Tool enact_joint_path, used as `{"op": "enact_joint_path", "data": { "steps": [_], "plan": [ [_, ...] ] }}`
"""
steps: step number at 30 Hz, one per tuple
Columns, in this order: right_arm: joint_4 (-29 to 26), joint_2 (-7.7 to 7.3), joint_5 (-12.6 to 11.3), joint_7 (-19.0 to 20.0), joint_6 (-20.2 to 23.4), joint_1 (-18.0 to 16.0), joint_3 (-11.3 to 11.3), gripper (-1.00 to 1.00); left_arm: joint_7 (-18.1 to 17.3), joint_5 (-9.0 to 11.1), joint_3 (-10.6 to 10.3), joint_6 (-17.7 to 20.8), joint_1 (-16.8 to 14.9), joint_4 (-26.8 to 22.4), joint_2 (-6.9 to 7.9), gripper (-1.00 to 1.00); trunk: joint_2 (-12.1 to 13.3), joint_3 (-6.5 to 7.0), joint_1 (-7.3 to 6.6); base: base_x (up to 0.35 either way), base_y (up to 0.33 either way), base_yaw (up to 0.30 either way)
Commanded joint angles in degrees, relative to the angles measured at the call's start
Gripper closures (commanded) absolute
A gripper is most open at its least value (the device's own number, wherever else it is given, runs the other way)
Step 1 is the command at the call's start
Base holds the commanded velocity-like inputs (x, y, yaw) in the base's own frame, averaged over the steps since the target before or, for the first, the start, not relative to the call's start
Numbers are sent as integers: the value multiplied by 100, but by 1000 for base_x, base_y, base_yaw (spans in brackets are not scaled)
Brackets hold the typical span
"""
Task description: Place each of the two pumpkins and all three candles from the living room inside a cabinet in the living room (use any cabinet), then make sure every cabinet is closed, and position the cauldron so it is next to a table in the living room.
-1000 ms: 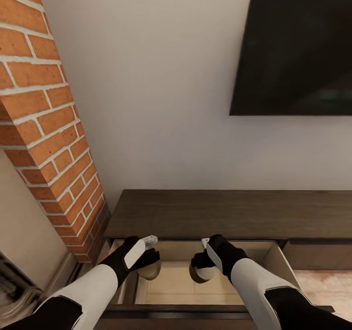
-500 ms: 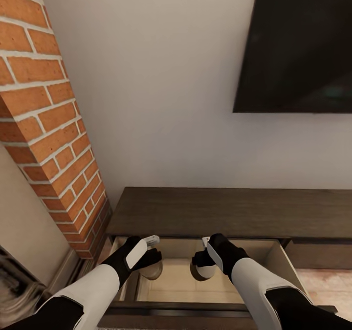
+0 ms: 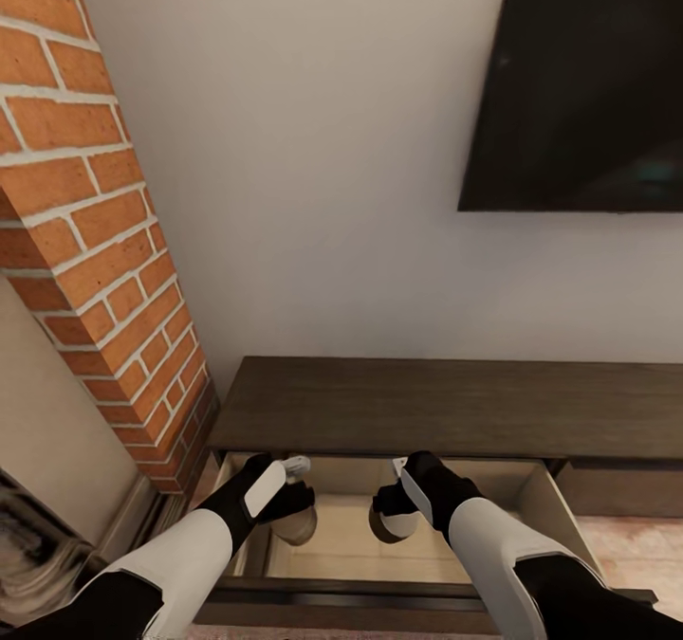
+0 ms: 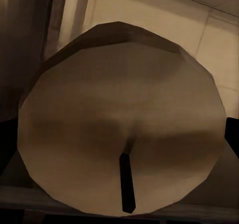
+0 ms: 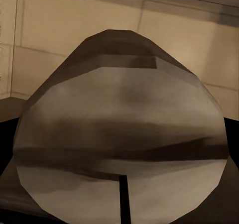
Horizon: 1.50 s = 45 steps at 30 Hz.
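Observation:
The cabinet [image 3: 427, 408] is a long, low dark-brown unit against the wall, and its left drawer [image 3: 341, 550] stands pulled out with a pale wood interior. My left gripper [image 3: 287, 505] is shut on a grey-olive candle [image 3: 300, 527] inside the drawer's left part. In the left wrist view that candle [image 4: 119, 134] is close up, wick [image 4: 127, 184] showing, with a dark finger [image 4: 5, 144] at its side. My right gripper [image 3: 387, 507] is shut on another candle [image 3: 396, 528] over the drawer's middle; up close, this candle [image 5: 119, 149] sits between dark fingers [image 5: 232, 134].
A red brick column [image 3: 85, 223] stands left of the cabinet, close to my left arm. A black TV [image 3: 588, 81] hangs on the white wall above the unit. A closed drawer front [image 3: 617, 488] lies to the right, with pale wood floor [image 3: 626, 545] below it.
The whole head view has shifted, so the TV sits further right and the cabinet slightly higher. Both grippers still hold their candles at about the same spots in the drawer.

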Motion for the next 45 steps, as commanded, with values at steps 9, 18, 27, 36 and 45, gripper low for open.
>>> {"op": "enact_joint_path", "data": {
  "steps": [9, 18, 27, 36, 45],
  "plan": [
    [-10, 18, -12, -114, 49, -78, -13, 100, 139, -11, -3, 224, -177, -50, -61, 100, 0, -83, 0, 0, 0, 78],
    [-14, 1, -6, -124, 53, -96, -15, 100, 53, -24, -97, 251, -198, -145, -110, 100, 0, -154, 0, 0, 0, 49],
    [-19, -16, -3, -115, 53, -96, -17, 100, -180, -25, -219, 203, -195, -175, -106, 100, 0, -166, 0, 0, 0, 4],
    [-20, -23, -1, -108, 53, -97, -29, 100, -240, -26, -231, 199, -162, -177, -102, 100, 0, -166, 0, -59, -78, 0],
    [-20, -28, -4, -79, 50, -88, -36, 100, -252, -25, -232, 202, -148, -169, -105, 100, 0, -166, 0, -18, -25, 0]
  ]
}}
